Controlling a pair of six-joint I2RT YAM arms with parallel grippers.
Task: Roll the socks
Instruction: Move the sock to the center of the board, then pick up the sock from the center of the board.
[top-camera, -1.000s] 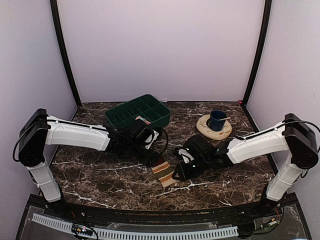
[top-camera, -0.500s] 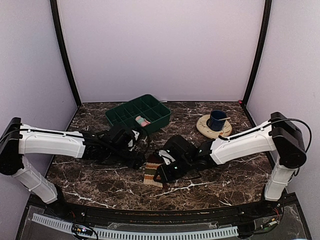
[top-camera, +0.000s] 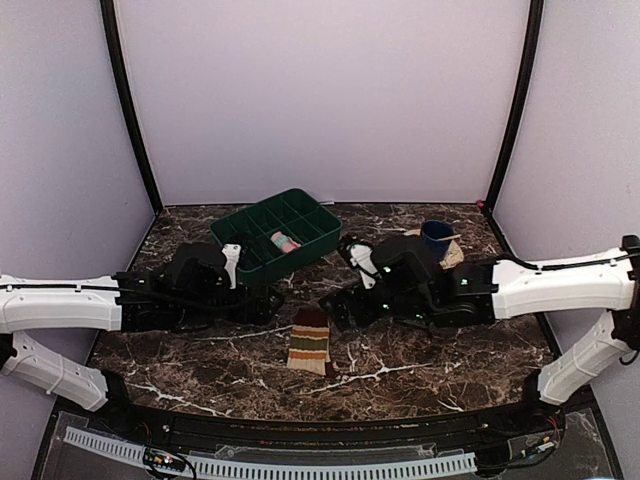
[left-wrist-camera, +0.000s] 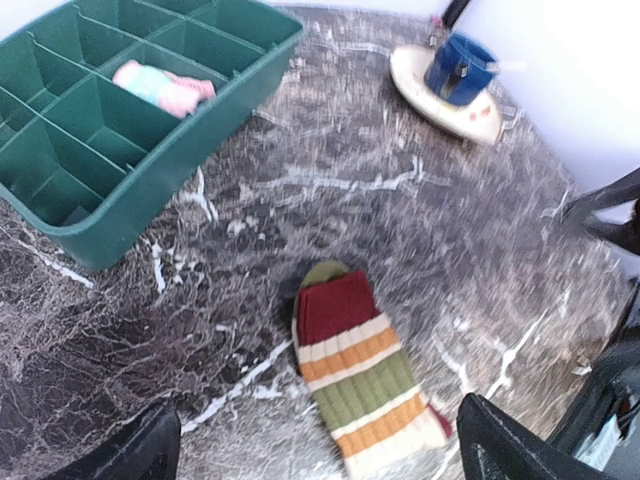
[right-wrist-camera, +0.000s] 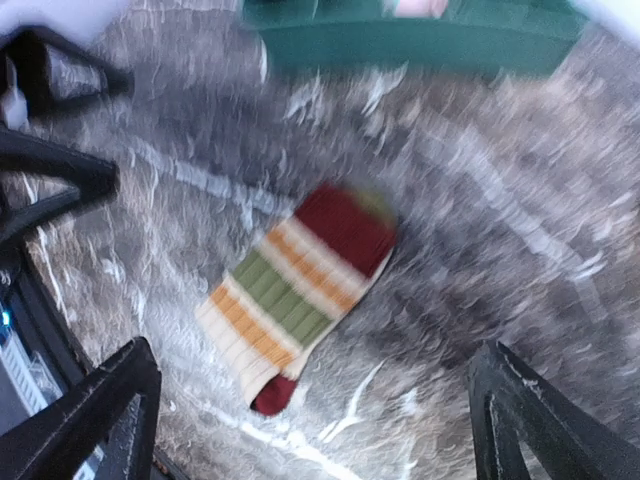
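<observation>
Left gripper (left-wrist-camera: 322, 456) is spread wide, its dark fingertips (left-wrist-camera: 135, 462) seen at the two lower corners of the left wrist view, nothing pinched. Right gripper (right-wrist-camera: 315, 420) is likewise spread wide, nothing between the jaws; that view is blurred. From above, both grippers are held well above the table, left gripper (top-camera: 258, 300) and right gripper (top-camera: 336, 304) facing each other, just beyond the striped sock's far end and apart from it.

Striped sock (top-camera: 309, 340) is laid flat on the dark marble table (top-camera: 190, 350), between the two arms, near the front edge. Bands of cream, orange and olive green are seen, with a maroon end (left-wrist-camera: 335, 305) turned toward the tray and a small maroon bit at the near cream end. A sliver of green fabric shows past the maroon end. No finger is touching it.

Pink sock (top-camera: 284, 241) is seen as a small pink, teal and white bundle in one compartment of the green divided tray (top-camera: 312, 213), well apart from the striped sock. The tray is set at the back left of the table, just behind the left gripper.

A blue cup (top-camera: 434, 237) is stood on a cream saucer (left-wrist-camera: 470, 118) at the back right, partly hidden from above by the right arm.
</observation>
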